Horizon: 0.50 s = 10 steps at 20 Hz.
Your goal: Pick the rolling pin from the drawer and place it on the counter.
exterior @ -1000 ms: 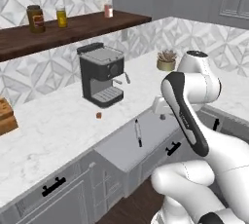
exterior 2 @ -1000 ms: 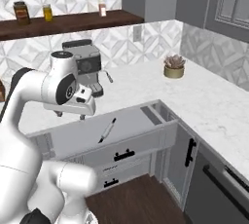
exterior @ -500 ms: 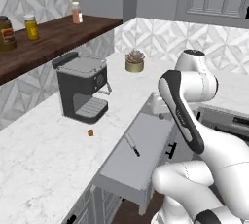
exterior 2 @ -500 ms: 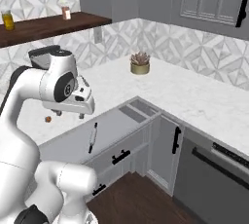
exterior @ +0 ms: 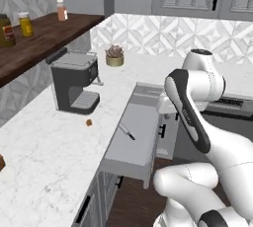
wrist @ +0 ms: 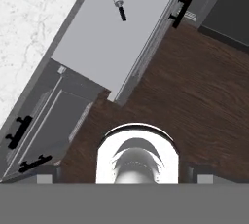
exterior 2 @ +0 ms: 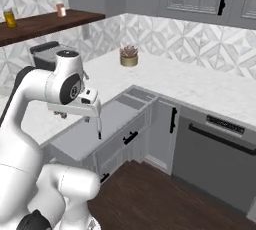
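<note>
Rolling pin [exterior: 125, 131]: one, lying flat inside the open drawer [exterior: 141, 137], near its middle, untouched.
Drawer: one, pulled out from under the surface [exterior: 59, 142].
Tool [exterior 2: 93, 115]: jaws spread wide, holding nothing, above the drawer.
Coffee machine [exterior: 74, 80]: one, on the surface.
Potted plant [exterior: 114, 56]: one, at the back.
Jars on shelf [exterior: 44, 31]: three.

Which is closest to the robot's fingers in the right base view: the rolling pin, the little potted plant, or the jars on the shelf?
From the gripper:
1. Rolling pin, just below it in the open drawer.
2. Potted plant, back on the counter.
3. Jars, farthest, high on the shelf, upper left.
</note>
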Available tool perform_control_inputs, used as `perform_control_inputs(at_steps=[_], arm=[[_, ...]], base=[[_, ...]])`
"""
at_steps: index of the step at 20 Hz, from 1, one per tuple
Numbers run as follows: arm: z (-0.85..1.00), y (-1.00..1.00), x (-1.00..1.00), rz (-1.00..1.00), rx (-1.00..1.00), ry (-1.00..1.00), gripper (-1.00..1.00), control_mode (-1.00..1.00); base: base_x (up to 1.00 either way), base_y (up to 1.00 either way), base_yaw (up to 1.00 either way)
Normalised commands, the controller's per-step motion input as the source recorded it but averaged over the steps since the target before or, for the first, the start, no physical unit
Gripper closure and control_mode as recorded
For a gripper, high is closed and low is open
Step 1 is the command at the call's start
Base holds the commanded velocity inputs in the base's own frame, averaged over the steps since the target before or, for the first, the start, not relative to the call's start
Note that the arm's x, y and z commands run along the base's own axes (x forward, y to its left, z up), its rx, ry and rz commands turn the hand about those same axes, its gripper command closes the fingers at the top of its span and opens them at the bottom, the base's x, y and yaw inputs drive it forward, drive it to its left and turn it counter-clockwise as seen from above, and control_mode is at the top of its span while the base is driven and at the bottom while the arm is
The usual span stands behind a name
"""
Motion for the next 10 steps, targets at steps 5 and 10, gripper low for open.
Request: perform_control_inputs(at_steps=[5,10], arm=[[0.00,0.00,0.00,0.00,0.00,0.00,-1.00,1.00],[0.00,0.00,0.00,0.00,0.00,0.00,-1.00,1.00]], base=[[0.17,0.46,-0.31],[0.10,0.09,-0.23]])
